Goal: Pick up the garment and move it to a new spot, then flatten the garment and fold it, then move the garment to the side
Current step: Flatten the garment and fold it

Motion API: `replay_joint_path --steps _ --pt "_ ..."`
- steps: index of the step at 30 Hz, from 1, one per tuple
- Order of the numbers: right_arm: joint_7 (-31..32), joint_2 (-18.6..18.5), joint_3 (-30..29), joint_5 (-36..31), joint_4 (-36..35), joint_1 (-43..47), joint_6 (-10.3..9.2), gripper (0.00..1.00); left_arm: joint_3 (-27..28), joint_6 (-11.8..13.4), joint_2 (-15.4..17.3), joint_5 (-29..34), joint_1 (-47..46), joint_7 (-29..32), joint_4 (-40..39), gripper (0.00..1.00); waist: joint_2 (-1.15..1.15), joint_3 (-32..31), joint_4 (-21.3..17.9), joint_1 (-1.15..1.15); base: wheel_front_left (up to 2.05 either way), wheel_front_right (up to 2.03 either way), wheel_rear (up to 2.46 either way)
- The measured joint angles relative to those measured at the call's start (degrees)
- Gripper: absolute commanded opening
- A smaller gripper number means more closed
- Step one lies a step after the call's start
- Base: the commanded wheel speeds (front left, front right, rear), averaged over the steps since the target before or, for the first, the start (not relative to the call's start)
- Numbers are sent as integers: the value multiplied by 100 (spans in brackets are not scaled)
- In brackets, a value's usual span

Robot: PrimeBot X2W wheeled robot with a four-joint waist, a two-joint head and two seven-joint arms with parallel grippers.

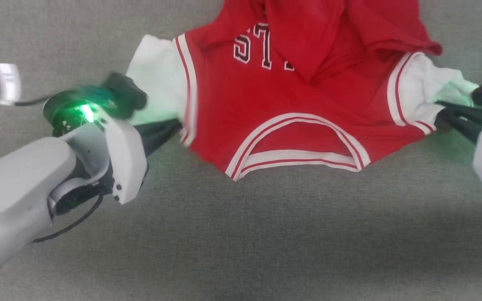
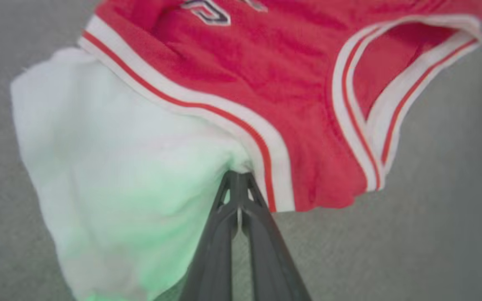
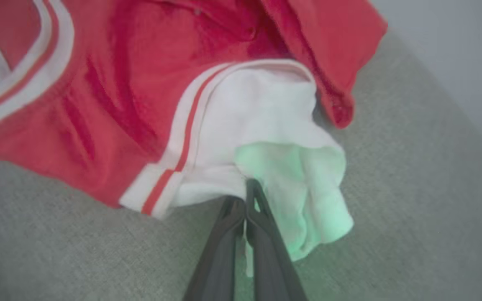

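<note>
Now left tool (image 2: pixel 237 179) clenched on white edge of garment (image 1: pixel 266 117); right tool (image 3: pixel 245 193) clenched on opposite white edge.

the garment (image 1: pixel 266 121), a soft sports jersey, is bright red across its body, with plain white sleeve panels (image 1: pixel 157 79) at either side. white trim (image 1: pixel 295 154) carrying a thin red stripe edges the curved neck opening and the seams where the white panels join the red. the chest print (image 1: pixel 251 48) is dark, outlined in white. the left gripper (image 1: pixel 178 125) has dark grey jaws, a pale white casing and a green light that tints the nearby white cloth mint green; the right gripper (image 1: pixel 439 115) is coloured alike. the cloth-like bench (image 1: pixel 266 234) is a flat, even grey.
</note>
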Motion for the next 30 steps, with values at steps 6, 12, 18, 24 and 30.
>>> replay_joint_path --steps 6,12,18,24,30 --pt "-447 -323 -1010 305 -371 717 0 0 255 4 289 -1282 51 -1293 -804 0 0 -308 -55 0 0 0 0" --pt "-573 -552 -2346 503 -739 1496 -2 0 447 4 568 -1909 42 -1885 -1401 0 0 -409 -31 0 0 0 0" --pt "-446 178 -3254 421 -591 1267 -2 0 678 7 125 -2209 -516 -1933 -616 0 0 -312 10 0 0 0 0" --pt "-207 1346 -3734 -113 422 -558 -3 0 1084 7 -684 -2493 -1683 -1729 1172 0 0 -95 -17 0 0 0 0" --pt "-357 2502 -4113 -719 2185 -2691 -3 0 1664 5 -1540 -2535 -3144 -1928 3176 0 0 115 -144 0 0 0 0"
